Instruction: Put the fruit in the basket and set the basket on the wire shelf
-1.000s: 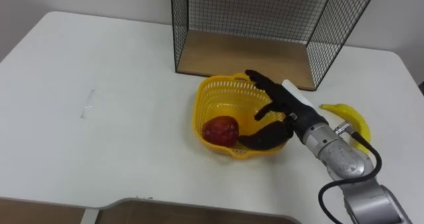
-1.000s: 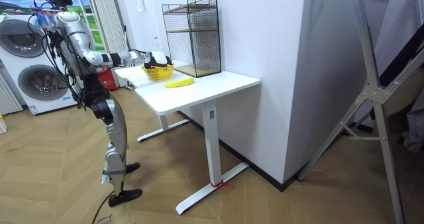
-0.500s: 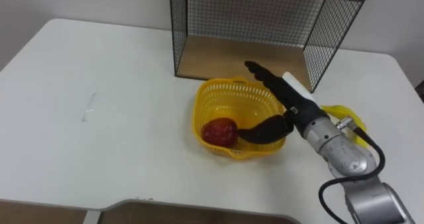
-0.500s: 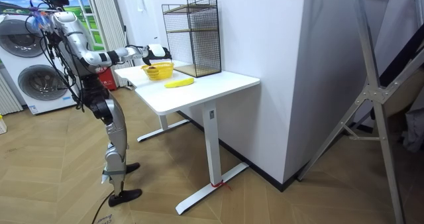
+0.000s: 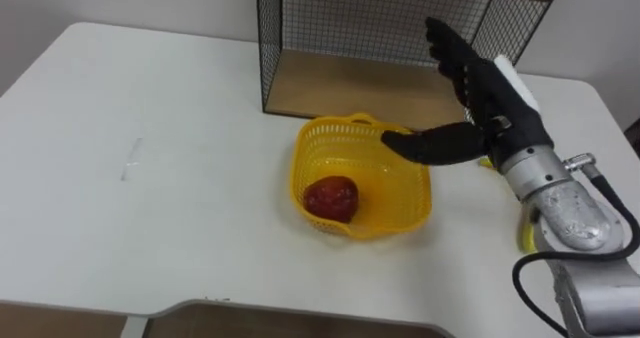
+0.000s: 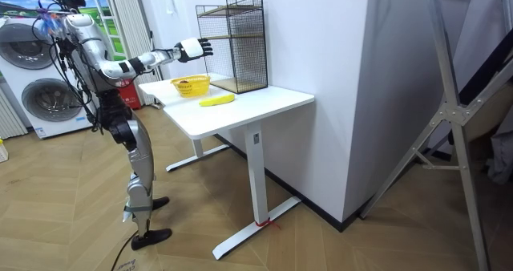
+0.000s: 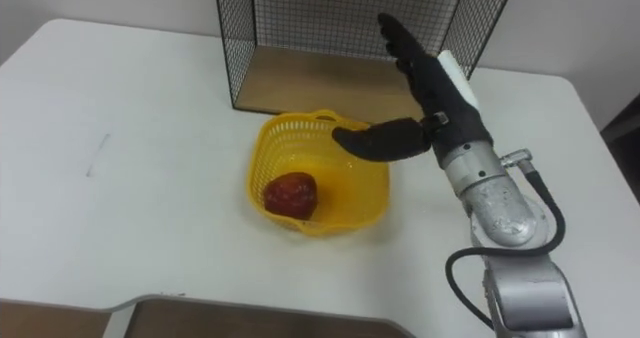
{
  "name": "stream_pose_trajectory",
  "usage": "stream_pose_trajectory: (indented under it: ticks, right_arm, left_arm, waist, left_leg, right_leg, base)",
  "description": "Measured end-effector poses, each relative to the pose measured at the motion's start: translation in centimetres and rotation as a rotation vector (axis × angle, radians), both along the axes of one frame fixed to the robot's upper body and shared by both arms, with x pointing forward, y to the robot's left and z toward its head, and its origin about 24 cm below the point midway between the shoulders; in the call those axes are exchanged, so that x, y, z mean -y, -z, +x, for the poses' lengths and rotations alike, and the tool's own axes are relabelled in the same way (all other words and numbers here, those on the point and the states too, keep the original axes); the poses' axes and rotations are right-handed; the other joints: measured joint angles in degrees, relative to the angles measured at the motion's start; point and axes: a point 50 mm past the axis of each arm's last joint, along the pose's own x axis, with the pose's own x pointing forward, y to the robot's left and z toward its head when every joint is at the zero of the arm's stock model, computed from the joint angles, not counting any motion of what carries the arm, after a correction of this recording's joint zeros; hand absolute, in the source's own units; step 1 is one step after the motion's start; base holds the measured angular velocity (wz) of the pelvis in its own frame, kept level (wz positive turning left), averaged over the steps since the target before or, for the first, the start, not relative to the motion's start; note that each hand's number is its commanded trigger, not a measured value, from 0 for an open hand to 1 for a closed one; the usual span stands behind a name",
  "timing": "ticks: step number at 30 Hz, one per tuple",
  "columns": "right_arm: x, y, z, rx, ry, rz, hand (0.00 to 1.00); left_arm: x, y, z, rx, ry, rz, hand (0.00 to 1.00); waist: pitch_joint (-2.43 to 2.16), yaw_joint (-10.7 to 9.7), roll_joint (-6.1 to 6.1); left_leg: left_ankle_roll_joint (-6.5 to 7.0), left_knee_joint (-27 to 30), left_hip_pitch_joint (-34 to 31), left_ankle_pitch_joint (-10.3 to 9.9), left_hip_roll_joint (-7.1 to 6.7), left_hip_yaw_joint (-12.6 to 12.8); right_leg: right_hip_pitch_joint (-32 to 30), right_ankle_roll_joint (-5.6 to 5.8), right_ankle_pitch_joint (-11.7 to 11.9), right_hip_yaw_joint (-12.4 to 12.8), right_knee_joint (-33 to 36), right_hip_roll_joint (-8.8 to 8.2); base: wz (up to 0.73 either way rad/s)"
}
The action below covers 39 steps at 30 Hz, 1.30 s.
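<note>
A yellow plastic basket (image 5: 405, 200) (image 7: 350, 198) stands on the white table in front of the wire shelf (image 5: 300, 18). A red fruit (image 5: 332, 198) (image 7: 290, 193) lies inside it at the left. My right hand (image 5: 492, 100) (image 7: 443, 90) hovers open above the basket's right rim, fingers straight towards the shelf, thumb out over the basket, holding nothing. A banana (image 6: 216, 100) lies on the table right of the basket; a yellow sliver of the banana (image 5: 521, 240) shows behind my forearm.
The shelf has a wooden floor (image 5: 350, 83) and a wooden upper board, open towards me. The white table (image 5: 150, 128) has free room to the left of the basket. I stand at the table's long side; washing machines (image 6: 32, 78) are behind me.
My right hand has risen out of the basket, up and to the right, with its fingers straightened. The red fruit stays in the basket. The basket has not moved.
</note>
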Motion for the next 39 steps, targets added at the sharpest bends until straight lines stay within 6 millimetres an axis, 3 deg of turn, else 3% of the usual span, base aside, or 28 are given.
stream_pose_trajectory:
  ticks: [6,8,10,15,21,26,32,39]
  right_arm:
    - [1.6,-1.2,0.0,0.079,0.127,0.046,0.0]
    - [2.3,-1.5,-0.1,0.099,0.167,0.041,0.0]
    - [2.9,-1.7,-0.1,0.118,0.217,0.016,0.0]
    - [4.7,-1.9,-0.3,0.146,0.343,-0.005,0.0]
    - [6.5,0.3,-0.3,0.076,0.471,-0.045,0.0]
    - [7.9,3.5,-0.2,-0.074,0.542,-0.048,0.0]
    - [8.1,4.3,-0.1,-0.116,0.55,-0.049,0.0]
    - [7.9,6.8,0.1,-0.248,0.507,-0.055,0.0]
  left_arm:
    - [-0.1,0.0,-1.0,-0.015,-0.012,0.002,0.0]
    - [-0.4,0.0,-1.4,-0.017,-0.033,0.014,0.0]
    - [-0.5,-0.1,-1.5,-0.015,-0.047,0.022,0.0]
    - [-0.6,-0.1,-2.0,-0.024,-0.056,0.023,0.0]
    - [-0.6,0.0,-2.1,-0.033,-0.057,0.025,0.0]
    - [-0.7,-0.1,-2.0,-0.042,-0.06,0.029,0.0]
    - [-0.7,-0.1,-2.3,-0.056,-0.067,0.035,0.0]
    - [-0.9,-0.2,-1.5,-0.035,-0.071,0.027,0.0]
  waist:
    - [-0.25,-1.27,0.07]
    - [-0.71,-2.14,0.29]
    - [-0.82,-2.61,0.42]
    - [-0.54,-3.91,0.14]
    - [0.03,-4.87,-0.09]
    - [-0.05,-4.64,-0.04]
    - [-0.64,-4.51,0.4]
    - [-0.21,-3.4,-0.3]
  left_leg:
    - [0.0,-0.14,0.01,0.0,0.0,0.02]
    - [0.0,-0.32,0.2,0.01,-0.02,0.0]
    - [-0.01,-0.46,0.46,0.03,-0.02,0.0]
    - [0.0,-1.07,1.8,0.18,-0.01,0.22]
    - [-0.02,-1.09,1.62,0.14,0.13,0.54]
    - [0.04,-0.93,0.61,0.18,0.07,0.66]
    - [0.16,-1.06,0.53,0.34,-0.02,0.64]
    - [0.14,-1.12,1.16,0.32,0.0,0.59]
  right_leg:
    - [-0.1,0.0,0.0,0.07,-0.05,0.0]
    - [0.09,0.0,0.0,0.03,-0.08,0.01]
    - [0.33,0.0,0.0,0.05,-0.12,0.02]
    - [1.21,0.0,0.0,0.07,-0.23,-0.01]
    - [1.0,-0.04,0.02,0.1,-0.05,-0.01]
    - [-0.37,-0.03,0.02,-0.01,0.69,-0.19]
    - [-0.65,-0.03,0.02,-0.13,0.69,-0.24]
    - [-0.05,0.0,0.0,-0.11,0.54,-0.23]
  base:
    - [0.0]
    - [0.0]
    - [0.0]
    - [-0.02]
    - [-0.02]
    - [0.0]
    - [0.0]
    - [0.0]
